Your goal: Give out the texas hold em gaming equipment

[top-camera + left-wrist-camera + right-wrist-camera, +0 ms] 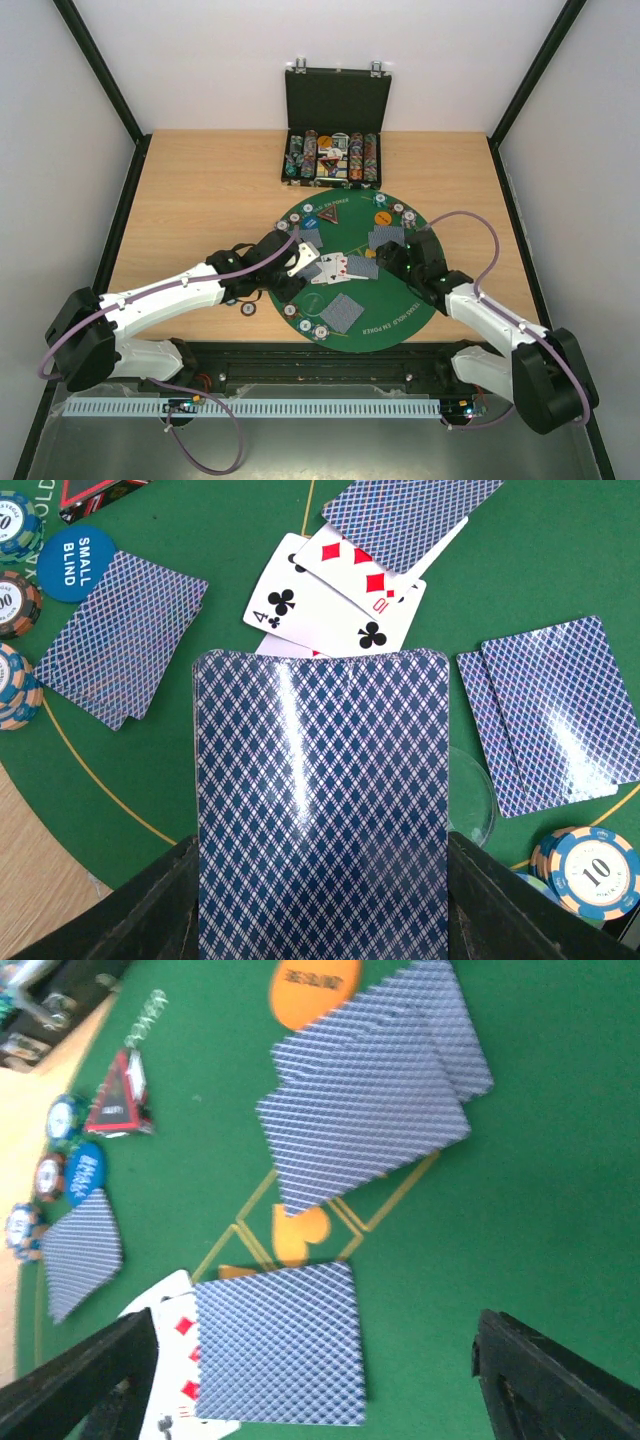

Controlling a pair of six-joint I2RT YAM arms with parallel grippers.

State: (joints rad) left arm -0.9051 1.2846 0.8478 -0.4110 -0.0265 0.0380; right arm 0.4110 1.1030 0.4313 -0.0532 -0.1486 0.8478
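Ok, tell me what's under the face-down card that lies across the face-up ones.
The face-down card covers part of a ten of diamonds, whose red pips and one corner stick out. Whether any other card lies beneath it cannot be seen, because its back hides everything below.

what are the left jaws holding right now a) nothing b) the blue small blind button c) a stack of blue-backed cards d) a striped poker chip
C: in the left wrist view, the stack of blue lattice-backed playing cards sits pinched between the left jaws, above the green felt mat.
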